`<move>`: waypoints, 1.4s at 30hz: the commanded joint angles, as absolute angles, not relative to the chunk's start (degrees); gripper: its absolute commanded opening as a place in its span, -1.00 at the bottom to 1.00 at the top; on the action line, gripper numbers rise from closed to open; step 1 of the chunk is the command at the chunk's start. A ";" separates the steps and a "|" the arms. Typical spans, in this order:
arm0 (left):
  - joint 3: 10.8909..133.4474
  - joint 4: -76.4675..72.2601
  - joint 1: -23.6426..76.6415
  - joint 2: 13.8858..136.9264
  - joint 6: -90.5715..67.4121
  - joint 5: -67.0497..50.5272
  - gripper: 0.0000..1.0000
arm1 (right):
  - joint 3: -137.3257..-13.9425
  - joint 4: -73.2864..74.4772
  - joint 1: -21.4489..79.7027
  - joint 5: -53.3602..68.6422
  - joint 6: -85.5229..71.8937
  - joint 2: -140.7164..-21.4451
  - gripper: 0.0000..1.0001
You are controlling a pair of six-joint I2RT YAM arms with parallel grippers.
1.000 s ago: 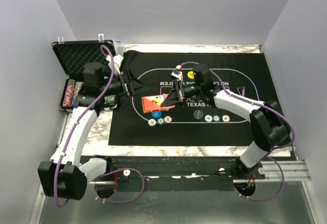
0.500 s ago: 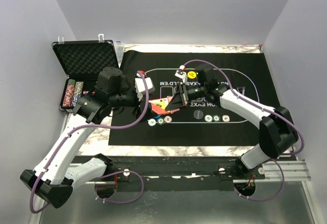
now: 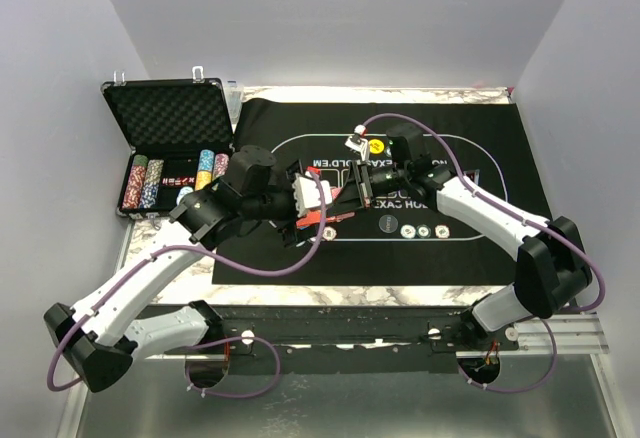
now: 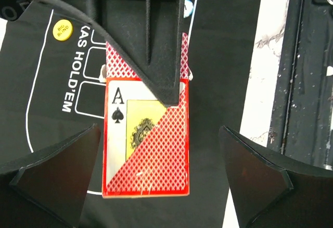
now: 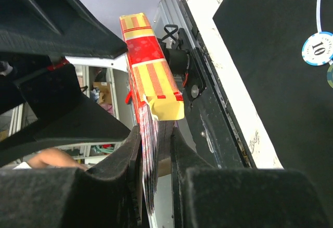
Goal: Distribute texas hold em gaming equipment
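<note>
Top external view, nearest first: the marbled desk carries the black felt mat. On the mat's near half three poker chips lie in a row, with a black button disc just left of them. Further in, left of the mat's centre, the two arms meet at the red card box. The right claw is pinched narrow across the flat faces of the box's far end, where red-backed playing cards seem to stick out of the open mouth. The box looks lifted clear of the felt. The left claw stands wide open, with a finger on each side of the box's near end, touching neither long edge. Beyond sits the yellow big-blind button, and at the far left is the open foam-lined case with chip stacks standing in it. The box is probably light, made of thin glossy cardboard. It should be stiff enough while the deck fills it, easily dented once hollow, and slick under the pads. The best hold for the left claw is likely across the two long edges near the closed near end. A firm but not crushing grip there should let the deck slide free without the box buckling or slipping.
</note>
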State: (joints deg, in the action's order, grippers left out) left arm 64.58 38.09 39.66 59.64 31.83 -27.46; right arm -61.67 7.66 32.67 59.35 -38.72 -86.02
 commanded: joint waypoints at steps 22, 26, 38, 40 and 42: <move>64.52 35.72 48.65 65.87 35.07 -12.30 0.93 | -62.62 8.18 34.43 60.72 -38.12 -83.82 -0.99; 64.41 35.50 49.08 66.49 34.04 -12.79 0.87 | -62.05 6.69 34.50 60.56 -39.42 -84.11 -0.99; 65.05 35.37 49.04 67.76 32.16 -14.52 0.15 | -61.35 4.48 34.61 61.52 -41.92 -85.17 -0.99; 64.80 35.38 49.05 67.42 32.47 -14.24 -0.03 | -61.37 4.49 34.62 61.55 -42.08 -85.32 -0.99; 64.69 35.41 49.04 66.94 32.45 -14.41 -0.28 | -61.43 4.25 34.58 61.69 -42.56 -85.49 -0.99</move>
State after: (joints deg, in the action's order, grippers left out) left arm 64.07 35.59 48.66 67.42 32.80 -12.78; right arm -61.41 8.12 34.17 59.64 -41.17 -85.71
